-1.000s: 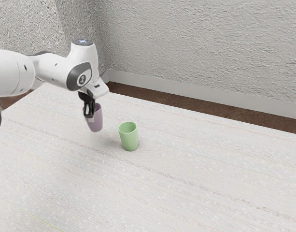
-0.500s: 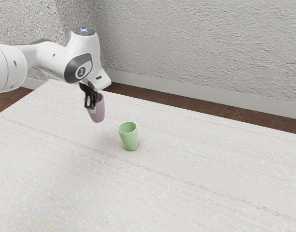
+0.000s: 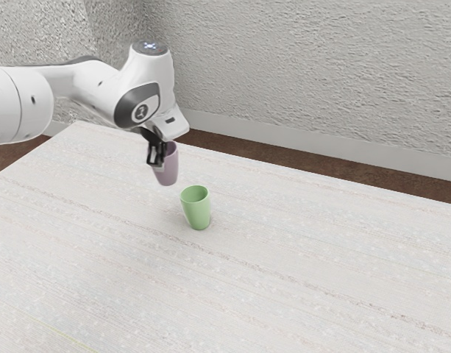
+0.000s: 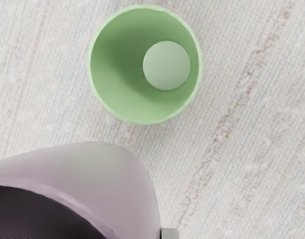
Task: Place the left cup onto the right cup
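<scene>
The white arm [image 3: 78, 88] reached in from the exterior view's left, and its black end effector [image 3: 157, 153] was clenched on the purple cup [image 3: 167, 168], grasping it at the rim. The fingers were small and dark against the cup, so their exact hold on the rim was hard to make out, though one seemed to sit inside the mouth and the other outside. The purple cup hung in the air, clear of the pale surface [image 3: 284, 279], tilted a little with its base lower than its mouth.

The green cup [image 3: 196, 207] stood upright on the surface, mouth up, below the purple cup and toward the exterior view's right of it. The two cups were near each other but apart, not touching.

In the wrist view, the purple cup's wall and dark inside lay just under the hand, and the green cup's open mouth and round pale bottom showed beyond it, with bare surface between them. A grey textured wall [image 3: 321, 66] rose behind the surface.
</scene>
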Controlling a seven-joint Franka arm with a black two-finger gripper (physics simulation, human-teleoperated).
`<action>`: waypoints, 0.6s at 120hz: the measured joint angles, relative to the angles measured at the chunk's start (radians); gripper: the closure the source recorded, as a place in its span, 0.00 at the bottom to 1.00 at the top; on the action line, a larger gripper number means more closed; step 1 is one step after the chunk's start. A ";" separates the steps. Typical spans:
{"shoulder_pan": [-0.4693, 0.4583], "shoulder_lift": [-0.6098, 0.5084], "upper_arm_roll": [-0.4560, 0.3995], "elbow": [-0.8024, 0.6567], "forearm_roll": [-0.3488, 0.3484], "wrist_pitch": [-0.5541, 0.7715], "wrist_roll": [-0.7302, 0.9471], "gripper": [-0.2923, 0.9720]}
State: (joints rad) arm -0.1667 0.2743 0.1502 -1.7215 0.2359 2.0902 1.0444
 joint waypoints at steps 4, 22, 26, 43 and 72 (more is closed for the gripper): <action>-0.002 0.000 0.000 0.001 0.001 0.000 -0.001 0.85; -0.014 0.002 0.000 0.001 0.002 0.002 -0.008 0.85; -0.018 0.002 0.000 0.001 0.002 0.003 -0.009 0.85; -0.031 0.008 -0.001 0.007 0.002 0.007 -0.016 0.85; -0.037 0.018 -0.001 0.010 -0.001 0.012 -0.026 0.85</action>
State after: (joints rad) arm -0.2035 0.2920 0.1488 -1.7111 0.2354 2.1025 1.0181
